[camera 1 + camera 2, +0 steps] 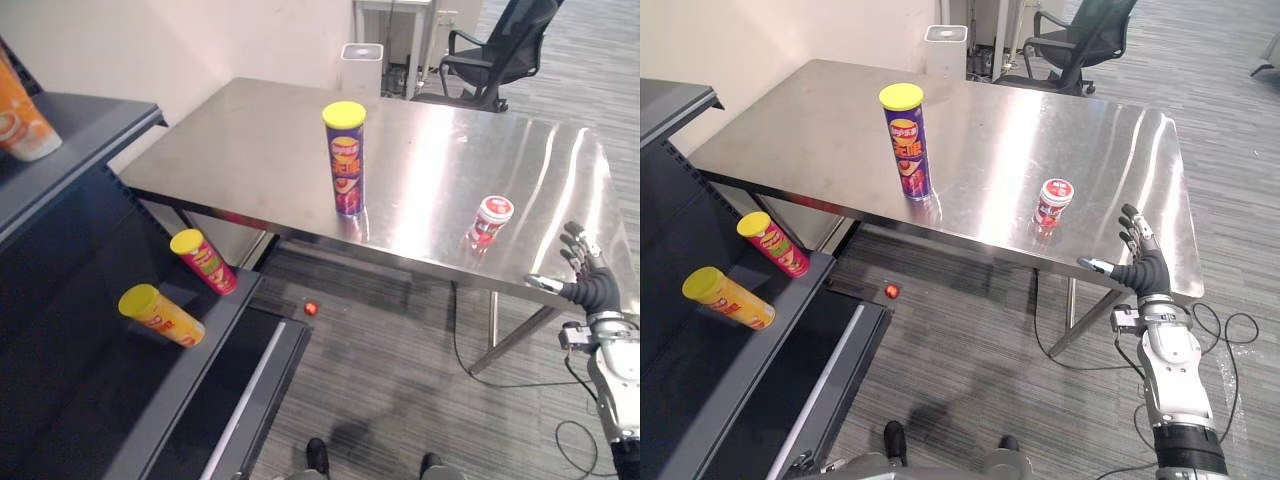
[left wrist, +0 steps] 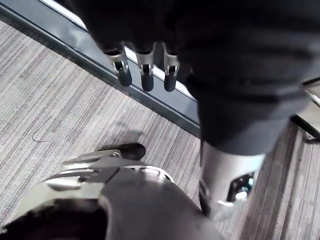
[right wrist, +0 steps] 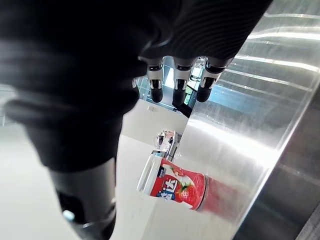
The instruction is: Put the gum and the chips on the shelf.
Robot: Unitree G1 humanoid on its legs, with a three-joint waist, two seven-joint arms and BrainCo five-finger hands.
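Observation:
A tall purple chips can (image 1: 344,160) with a yellow lid stands upright near the middle of the steel table (image 1: 250,140). To its right, near the front edge, sits a small red and white gum tub (image 1: 490,220), shown close up in the right wrist view (image 3: 175,185). My right hand (image 1: 588,278) hovers open at the table's front right edge, a short way right of the gum and not touching it. In the left wrist view my left hand (image 2: 145,75) hangs low over the floor with relaxed fingers, holding nothing.
A dark shelf unit (image 1: 70,165) stands at the left; two yellow-lidded cans (image 1: 205,262) (image 1: 160,315) stand on a lower shelf and an orange pack (image 1: 25,125) sits on top. A small red ball (image 1: 311,308) lies on the carpet. An office chair (image 1: 500,50) and white bin (image 1: 360,68) stand behind the table.

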